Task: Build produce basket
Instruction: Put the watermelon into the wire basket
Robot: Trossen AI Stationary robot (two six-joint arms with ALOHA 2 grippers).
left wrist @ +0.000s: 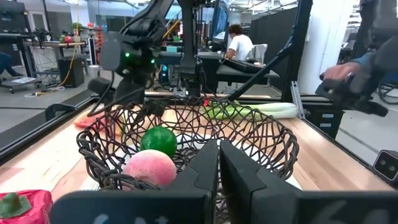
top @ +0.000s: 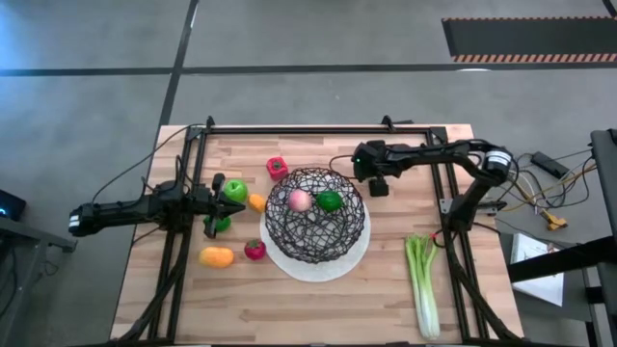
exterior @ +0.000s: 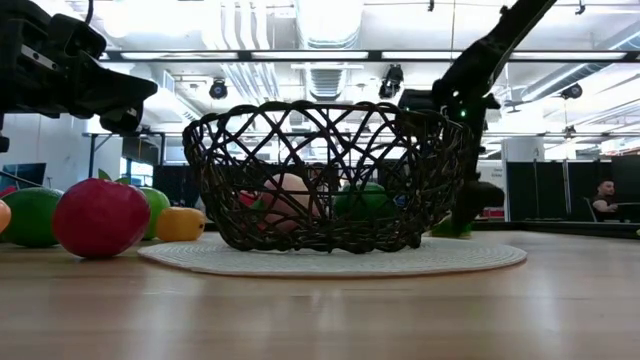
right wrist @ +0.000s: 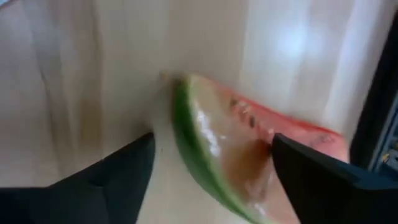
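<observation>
We see no writing; beside the basket (top: pixel 316 215), the right end effector (right wrist: pixel 211 165) hangs released over the watermelon slice (right wrist: pixel 249 149).

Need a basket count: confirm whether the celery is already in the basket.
No. In the high view the celery lies on the table right of the basket, which holds only a peach and lime.
</observation>
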